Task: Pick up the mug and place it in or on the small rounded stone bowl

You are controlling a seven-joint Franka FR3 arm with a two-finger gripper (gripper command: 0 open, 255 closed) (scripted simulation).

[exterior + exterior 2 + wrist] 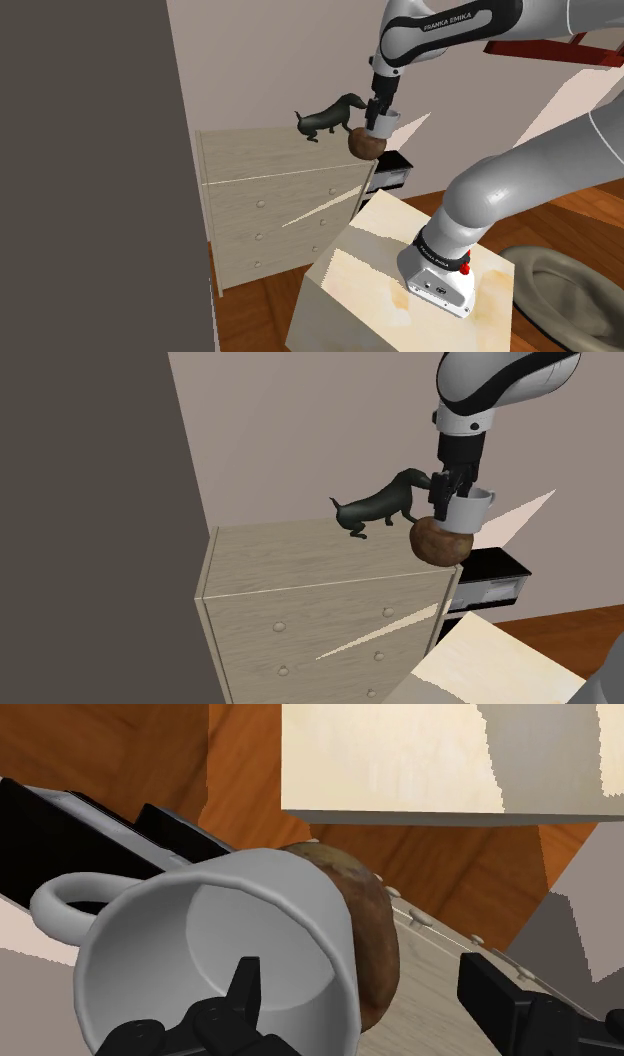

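Note:
A white mug rests tilted on a brown rounded stone bowl at the dresser's top corner, its handle pointing to the second exterior view's right. My black gripper hangs right over it. In the wrist view the mug opens towards the camera and leans against the bowl. One finger is inside the mug; the other stands well apart beyond the bowl, touching neither. The gripper is open. In the shoulder view the mug sits on the bowl under the gripper.
A dark dog figurine stands on the pale wooden dresser just behind the bowl. A black-and-white box lies beyond the dresser. A tall grey panel fills the shoulder view's left. My stand sits below on the wooden floor.

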